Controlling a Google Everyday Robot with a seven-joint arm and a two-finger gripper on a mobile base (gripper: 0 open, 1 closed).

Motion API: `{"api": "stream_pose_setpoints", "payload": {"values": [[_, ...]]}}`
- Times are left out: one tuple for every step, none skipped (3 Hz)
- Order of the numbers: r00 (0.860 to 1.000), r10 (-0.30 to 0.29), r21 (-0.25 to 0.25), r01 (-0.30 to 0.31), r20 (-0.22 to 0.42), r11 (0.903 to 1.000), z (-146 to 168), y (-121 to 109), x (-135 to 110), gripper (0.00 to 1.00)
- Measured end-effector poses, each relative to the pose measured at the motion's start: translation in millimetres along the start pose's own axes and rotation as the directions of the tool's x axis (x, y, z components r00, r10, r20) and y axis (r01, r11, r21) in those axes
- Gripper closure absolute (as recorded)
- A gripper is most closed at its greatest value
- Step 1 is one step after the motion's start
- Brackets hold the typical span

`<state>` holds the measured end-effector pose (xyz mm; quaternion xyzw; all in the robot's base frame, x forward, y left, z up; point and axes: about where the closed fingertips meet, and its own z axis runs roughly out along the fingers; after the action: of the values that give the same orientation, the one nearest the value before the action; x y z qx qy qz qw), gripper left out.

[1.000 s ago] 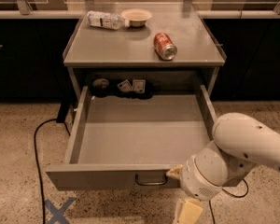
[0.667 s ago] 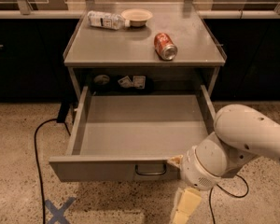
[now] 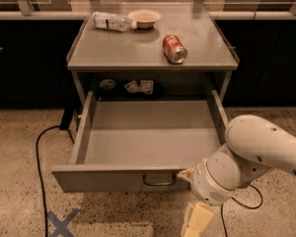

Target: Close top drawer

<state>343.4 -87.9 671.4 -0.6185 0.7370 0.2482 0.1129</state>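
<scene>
Wide, shallow grey metal top drawer (image 3: 148,142) stands pulled out toward 6 o'clock, with the robot's cream-coloured hand (image 3: 197,220) low at 5 o'clock.

The hand hangs below the drawer's front panel, at 4 o'clock from its small dark wire handle (image 3: 159,180); it is open and holding nothing. The grey worktop (image 3: 113,53) carries 1 red drinks can (image 3: 174,49), 1 clear plastic bottle (image 3: 111,21) and 1 pale bowl (image 3: 144,18).

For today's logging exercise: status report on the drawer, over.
Gripper low, before top drawer front, right of handle. Drawer pulled far out. Small items at cabinet back, possibly in path.
</scene>
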Motion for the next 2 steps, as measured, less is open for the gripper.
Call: {"api": "stream_pose_setpoints", "payload": {"values": [[1.0,0.02,0.0,-0.02,0.001,0.9998,2.4,-9.6,6.6,0.0],[1.0,0.025,0.035,-0.025,-0.008,0.9991,-11.7,-28.0,6.7,0.0]]}}
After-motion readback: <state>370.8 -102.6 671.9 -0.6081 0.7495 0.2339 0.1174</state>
